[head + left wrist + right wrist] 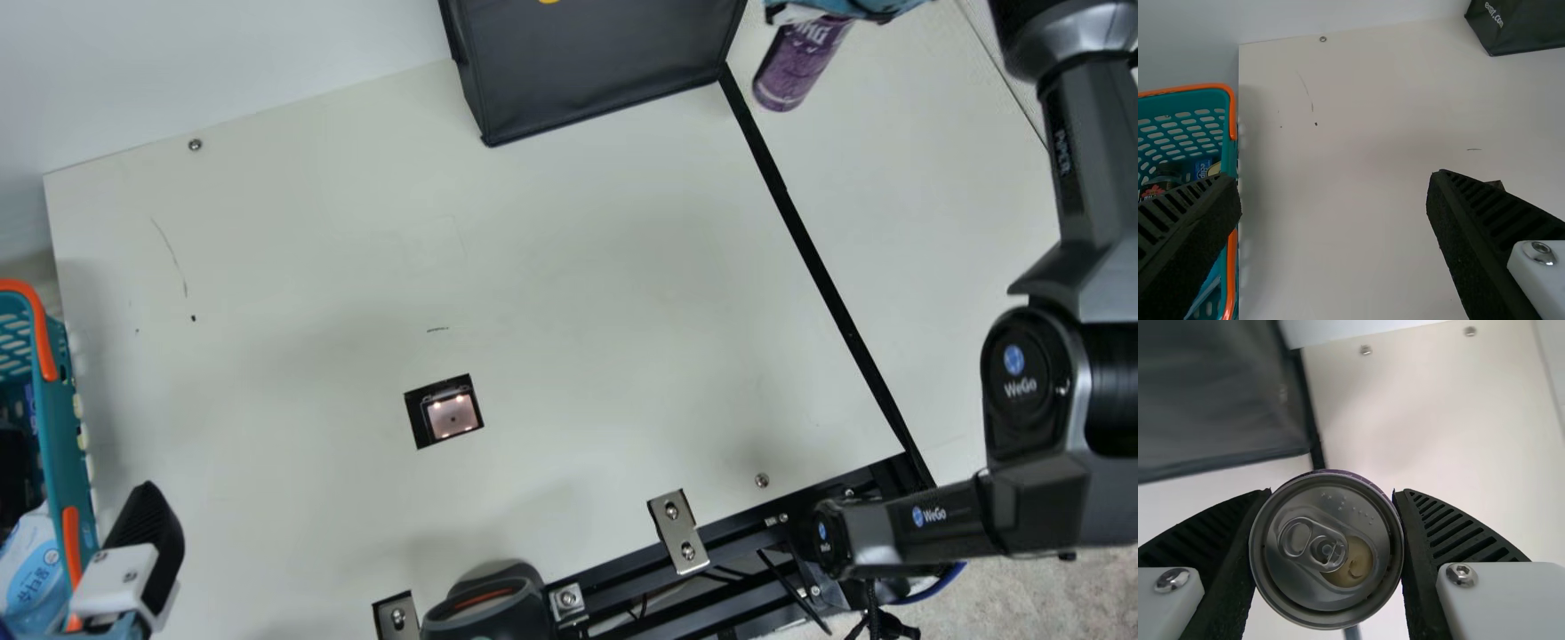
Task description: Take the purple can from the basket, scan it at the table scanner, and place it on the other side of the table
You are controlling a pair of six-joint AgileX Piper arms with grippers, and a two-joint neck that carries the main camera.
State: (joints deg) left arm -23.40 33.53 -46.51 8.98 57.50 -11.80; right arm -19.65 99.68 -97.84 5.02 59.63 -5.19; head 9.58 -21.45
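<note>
The right pincer (pixel 1331 497) grips the purple can (pixel 798 69) by its sides, across the black strip (pixel 813 249) from the scanner (pixel 452 416) in the counter (pixel 578 293), leaving its base free, presumably for an upright set-down, while the left pincer (pixel 1333 193) hangs open near the teal basket (pixel 68 427).
</note>
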